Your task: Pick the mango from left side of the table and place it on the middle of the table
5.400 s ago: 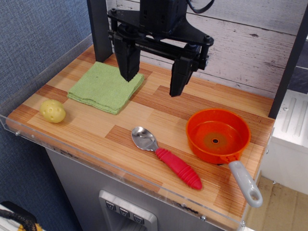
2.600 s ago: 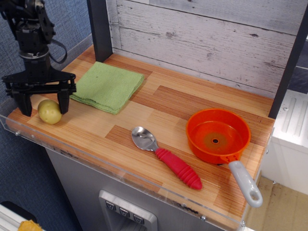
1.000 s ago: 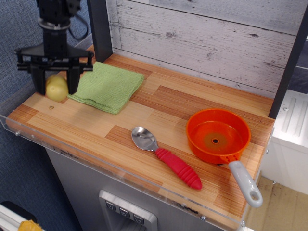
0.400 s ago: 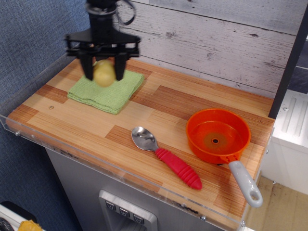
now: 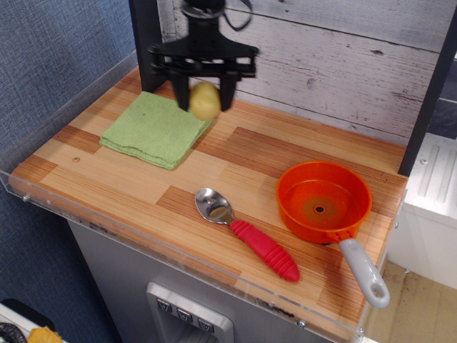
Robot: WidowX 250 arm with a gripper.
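The pale yellow-green mango (image 5: 205, 101) hangs in the air between the two black fingers of my gripper (image 5: 204, 100), which is shut on it. It is held above the right edge of the green cloth (image 5: 156, 128), near the back of the striped wood table (image 5: 128, 182). The gripper's body blurs slightly with motion. The left side of the table where the mango lay is bare.
A metal spoon with a red handle (image 5: 246, 232) lies at the front middle. An orange pan with a grey handle (image 5: 325, 204) sits at the right. A dark post (image 5: 146, 39) stands at the back left. A clear acrylic rim (image 5: 43, 196) edges the table.
The gripper closed on the mango at the left front corner, lifted it, and has carried it rightward over the green cloth to the cloth's right edge.
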